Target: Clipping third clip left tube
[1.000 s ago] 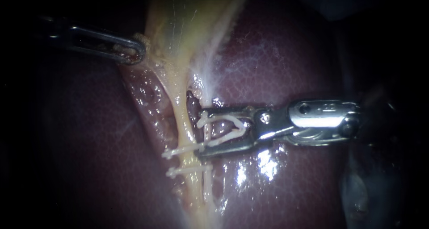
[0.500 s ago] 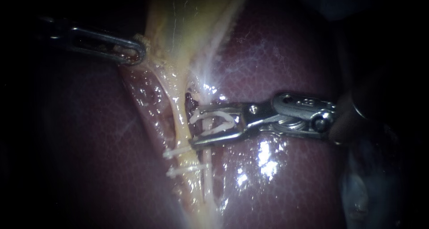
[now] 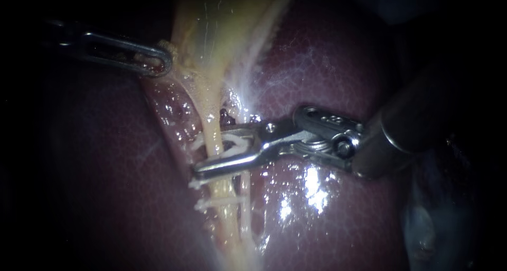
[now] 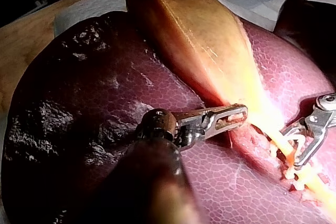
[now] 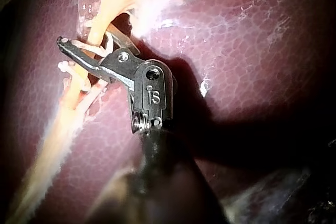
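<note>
**Left tube (image 3: 214,139) lies inside the loaded jaws**

The right instrument (image 3: 214,152) holds a white clip (image 3: 237,144) in narrowly parted jaws. The tube passes through it, just beside the two placed clips (image 3: 203,203), on their gallbladder (image 3: 211,28) side. Squeeze only once both clip ends pass the tube. The left instrument (image 3: 156,59) grips the gallbladder.

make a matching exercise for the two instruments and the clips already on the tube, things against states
Things:
1 left instrument
2 right instrument
3 two set clips

States:
a closed across the left tube
b jaws astride the left tube, holding a loaded clip
c jaws shut on the gallbladder

Pairs: 1-c, 2-b, 3-a
</note>
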Tool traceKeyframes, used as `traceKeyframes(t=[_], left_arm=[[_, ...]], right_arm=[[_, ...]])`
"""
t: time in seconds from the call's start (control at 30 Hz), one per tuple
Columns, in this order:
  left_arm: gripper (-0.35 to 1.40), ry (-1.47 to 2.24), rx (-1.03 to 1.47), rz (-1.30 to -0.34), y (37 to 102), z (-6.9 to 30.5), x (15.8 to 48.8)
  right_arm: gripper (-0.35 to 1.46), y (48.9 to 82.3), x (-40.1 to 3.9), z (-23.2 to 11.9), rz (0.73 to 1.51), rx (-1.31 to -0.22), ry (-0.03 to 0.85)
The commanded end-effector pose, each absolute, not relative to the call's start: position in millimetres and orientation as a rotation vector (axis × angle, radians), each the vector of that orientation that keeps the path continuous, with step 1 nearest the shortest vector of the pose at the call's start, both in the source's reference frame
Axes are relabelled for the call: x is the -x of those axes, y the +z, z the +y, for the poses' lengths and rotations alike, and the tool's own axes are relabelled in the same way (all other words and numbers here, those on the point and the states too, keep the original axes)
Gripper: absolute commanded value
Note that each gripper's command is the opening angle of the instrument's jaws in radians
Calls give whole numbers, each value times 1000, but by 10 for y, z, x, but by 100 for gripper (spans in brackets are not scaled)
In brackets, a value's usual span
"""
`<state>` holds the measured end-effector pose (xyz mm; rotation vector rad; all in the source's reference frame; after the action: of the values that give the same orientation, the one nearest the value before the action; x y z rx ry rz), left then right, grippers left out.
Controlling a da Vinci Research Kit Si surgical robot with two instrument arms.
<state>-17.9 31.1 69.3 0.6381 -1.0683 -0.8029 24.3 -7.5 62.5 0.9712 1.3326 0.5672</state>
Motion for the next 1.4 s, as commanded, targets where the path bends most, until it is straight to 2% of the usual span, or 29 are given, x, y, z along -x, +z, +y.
traceKeyframes(t=[0.03,0.23,0.43,0.63,0.77,0.87,1.1,1.4], left_arm=[[-35,-803,-638,-1068,692,311,179],[-35,-803,-638,-1068,692,311,179],[-35,-803,-638,-1068,692,311,179],[-35,-803,-638,-1068,692,311,179],[-35,-803,-638,-1068,693,311,179],[-35,-803,-638,-1068,693,311,179],[-35,-803,-638,-1068,693,311,180],[-35,-803,-638,-1068,693,311,179]], right_arm=[[46,618,-244,-73,1343,-975,571],[46,586,-250,-62,1395,-994,594],[39,587,-249,-57,1402,-997,598],[13,596,-244,-54,1398,-1025,625],[-20,596,-243,-54,1401,-1028,623],[-35,596,-243,-54,1401,-1029,622],[-35,596,-243,-54,1375,-1084,654],[-35,597,-244,-54,1373,-1100,643]])
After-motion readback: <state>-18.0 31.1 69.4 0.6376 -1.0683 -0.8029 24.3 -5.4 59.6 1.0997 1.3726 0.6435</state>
